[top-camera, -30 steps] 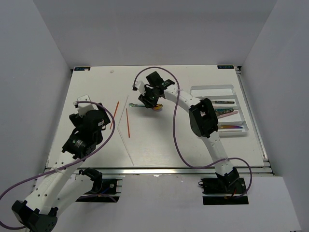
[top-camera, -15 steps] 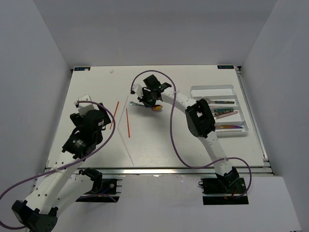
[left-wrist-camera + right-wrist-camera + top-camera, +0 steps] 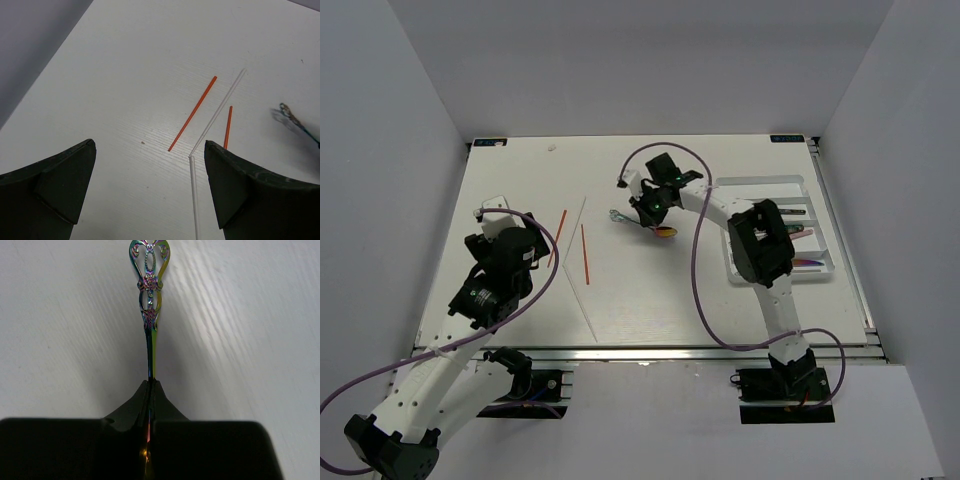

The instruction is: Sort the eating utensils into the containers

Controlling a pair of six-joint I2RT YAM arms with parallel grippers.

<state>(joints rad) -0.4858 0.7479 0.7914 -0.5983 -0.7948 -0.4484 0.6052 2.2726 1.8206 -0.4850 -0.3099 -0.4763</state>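
Observation:
My right gripper [image 3: 645, 211] [image 3: 151, 381] is shut on the thin neck of an iridescent spoon [image 3: 150, 280], held just over the table's far middle. Its ornate handle [image 3: 617, 215] points left and its orange-purple bowl [image 3: 666, 233] sticks out on the right. The white tray [image 3: 760, 181] stands to the right with a few iridescent utensils [image 3: 788, 211] in its compartments. My left gripper [image 3: 149, 144] [image 3: 492, 212] hangs open above two red chopsticks [image 3: 192, 114] [image 3: 228, 127] and two white chopsticks [image 3: 218, 111] [image 3: 194, 195] at the table's left.
The chopsticks [image 3: 585, 253] lie loose between the two arms. The right arm's purple cable [image 3: 698, 290] loops over the table's middle. Grey walls close in on the left, right and far sides.
The right gripper has shut on the spoon and carried it to the right, toward the tray. The left arm has not moved.

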